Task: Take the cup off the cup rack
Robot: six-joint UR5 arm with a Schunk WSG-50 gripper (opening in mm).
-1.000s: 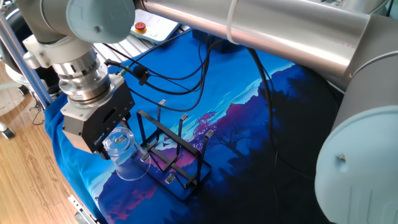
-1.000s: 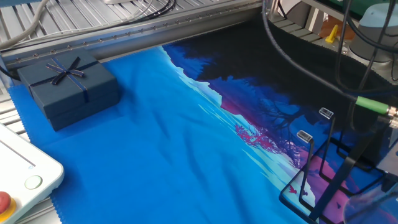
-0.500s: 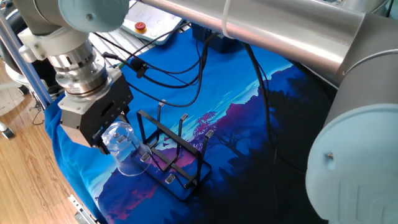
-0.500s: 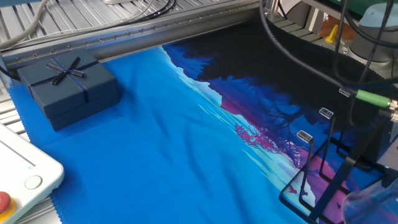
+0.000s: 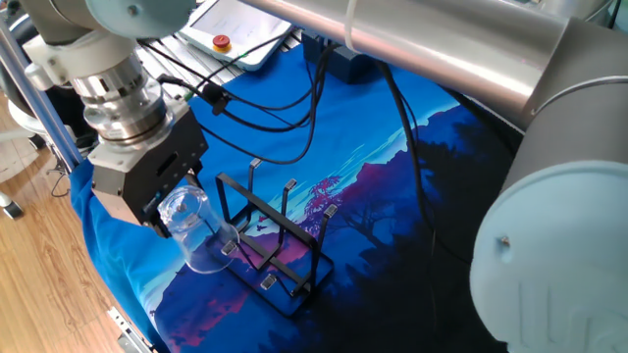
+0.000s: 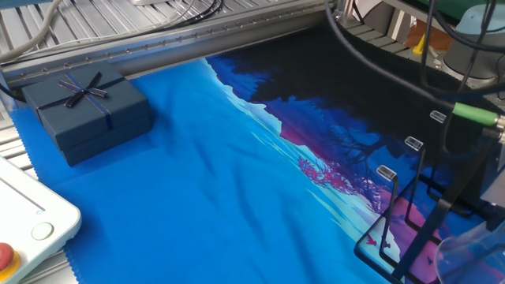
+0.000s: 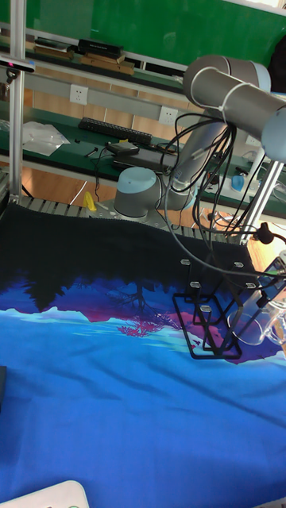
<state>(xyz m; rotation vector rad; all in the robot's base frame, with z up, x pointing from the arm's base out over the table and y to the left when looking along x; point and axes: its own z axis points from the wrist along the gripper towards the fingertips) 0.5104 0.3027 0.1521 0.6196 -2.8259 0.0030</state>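
Note:
The clear glass cup hangs tilted at the left end of the black cup rack, with its open rim lowest. My gripper comes down from the upper left and is shut on the cup's thick base. A grey-tipped prong sits right beside the cup's wall; I cannot tell whether they touch. In the other fixed view the cup shows at the bottom right corner, next to the cup rack. The tall fixed view has the cup to the right of the cup rack; the gripper is mostly cut off there.
A dark blue gift box with a ribbon lies at the far side of the blue cloth. A white control box with a red button sits behind the arm. Black cables hang over the rack. The table edge is close to the cup.
My gripper has moved a little up with the cup, drawing it slightly away from the rack. The rack has stayed put.

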